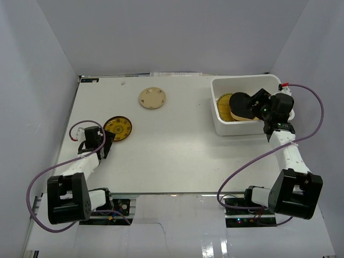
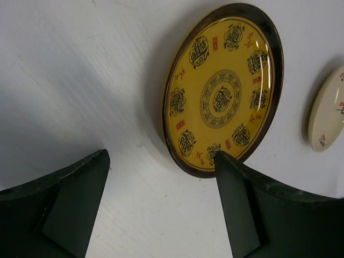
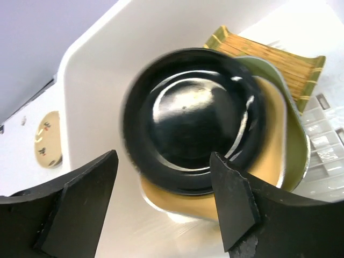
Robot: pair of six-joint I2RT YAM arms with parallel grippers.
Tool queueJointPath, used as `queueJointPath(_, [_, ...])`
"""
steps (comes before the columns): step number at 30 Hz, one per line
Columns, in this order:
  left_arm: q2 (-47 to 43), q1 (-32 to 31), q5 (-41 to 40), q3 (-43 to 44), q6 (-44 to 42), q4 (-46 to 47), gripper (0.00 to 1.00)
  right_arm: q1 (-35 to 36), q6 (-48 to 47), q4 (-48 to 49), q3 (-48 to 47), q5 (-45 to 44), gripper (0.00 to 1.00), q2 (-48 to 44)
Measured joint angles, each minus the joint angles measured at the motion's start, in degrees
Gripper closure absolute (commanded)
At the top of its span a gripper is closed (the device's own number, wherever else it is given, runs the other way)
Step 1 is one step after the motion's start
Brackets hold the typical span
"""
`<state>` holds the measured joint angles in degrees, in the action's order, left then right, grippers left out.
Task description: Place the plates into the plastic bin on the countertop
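Note:
A yellow plate with dark patterns (image 1: 117, 128) (image 2: 223, 97) lies on the white countertop (image 1: 177, 150) at the left. My left gripper (image 1: 106, 142) (image 2: 160, 161) stands open just short of its near rim, nothing between the fingers. A beige round plate (image 1: 152, 98) (image 2: 328, 110) (image 3: 48, 140) lies farther back. At the right stands the plastic bin (image 1: 236, 129) (image 3: 91, 70). Inside it, a glossy black plate (image 1: 240, 103) (image 3: 193, 118), blurred, is dropping onto a tan plate (image 3: 271, 134), a pale green one (image 3: 294, 145) and a bamboo tray (image 1: 223, 102) (image 3: 274, 59). My right gripper (image 1: 259, 105) (image 3: 164, 161) hangs open over the bin.
Pale grey walls close in the table on three sides. The bin's slotted bottom (image 3: 322, 134) shows at the right of the stacked plates. A purple cable (image 1: 317, 107) loops beside the right arm.

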<state>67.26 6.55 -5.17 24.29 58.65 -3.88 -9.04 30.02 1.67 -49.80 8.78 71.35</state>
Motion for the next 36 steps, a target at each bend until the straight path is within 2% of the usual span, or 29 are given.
queueJointPath(3, [3.0, 0.6, 0.1, 1.4, 0.2, 1.2, 0.18, 0.0, -0.3, 0.1, 0.6, 1.6, 0.23, -2.6])
queueJointPath(4, [4.2, 0.8, 0.2, 2.2, 0.2, 1.6, 0.25, 0.0, -0.4, 0.1, 0.9, 2.1, 0.23, -3.8])
queueJointPath(6, [7.0, 1.1, 0.2, 3.7, 0.1, 2.1, 0.31, 0.1, -0.4, -0.1, 1.3, 3.5, 0.24, -6.4])
queueJointPath(7, [8.5, 1.4, 0.5, 4.6, 0.1, 2.7, 0.4, 0.2, -0.5, -0.1, 1.4, 4.1, 0.24, -7.7])
queueJointPath(9, [10.9, 1.7, 0.6, 5.6, 0.0, 3.6, 0.49, 1.5, -0.5, 0.2, 1.4, 4.9, 0.25, -10.1])
queueJointPath(10, [11.8, 1.8, 0.8, 5.8, 0.0, 4.0, 0.58, 3.0, -0.5, 0.3, 1.4, 5.0, 0.26, -11.0])
queueJointPath(13, [13.9, 2.1, 0.9, 6.6, -0.5, 4.7, 0.74, 12.1, -0.9, 0.5, 0.9, 4.7, 0.26, -11.6])
queueJointPath(14, [14.5, 2.1, 1.0, 7.0, -0.7, 4.9, 0.89, 16.1, -1.1, 0.3, 0.4, 3.8, 0.26, -11.1])
queueJointPath(15, [15.0, 2.1, 1.0, 7.1, -0.7, 5.1, 0.97, 19.8, -1.4, 0.3, -0.2, 2.8, 0.26, -10.2])
queueJointPath(16, [15.1, 2.2, 1.3, 7.3, -0.7, 5.5, 1.0, 24.1, -1.7, 0.4, -1.2, 2.4, 0.26, -8.8])
queueJointPath(20, [14.7, 2.3, 2.5, 8.0, -1.2, 6.0, 1.0, 36.0, -2.4, 1.5, -5.3, -1.0, 0.26, -1.1])
queueJointPath(24, [10.6, 2.3, 4.8, 7.3, -2.6, 3.7, 1.0, 42.8, -2.8, 1.9, -10.0, -4.5, 0.24, 8.5])
queueJointPath(28, [-0.2, 2.3, 10.1, 4.9, -4.2, 0.7, 1.0, 46.1, -2.6, 2.9, -13.7, -4.7, 0.16, 16.8])
queueJointPath(29, [-2.9, 2.3, 11.5, 4.5, -4.6, 0.5, 1.0, 46.6, -2.5, 3.1, -14.3, -4.1, 0.11, 18.3])
queueJointPath(31, [-7.5, 2.3, 14.9, 4.1, -5.6, 0.2, 1.0, 47.6, -2.3, 3.2, -15.8, -2.5, 0.06, 21.2])
queueJointPath(36, [-12.4, 1.9, 22.6, 3.8, -8.8, -0.5, 1.0, 50.4, -1.8, 4.6, -21.0, 4.0, 0.04, 26.9])
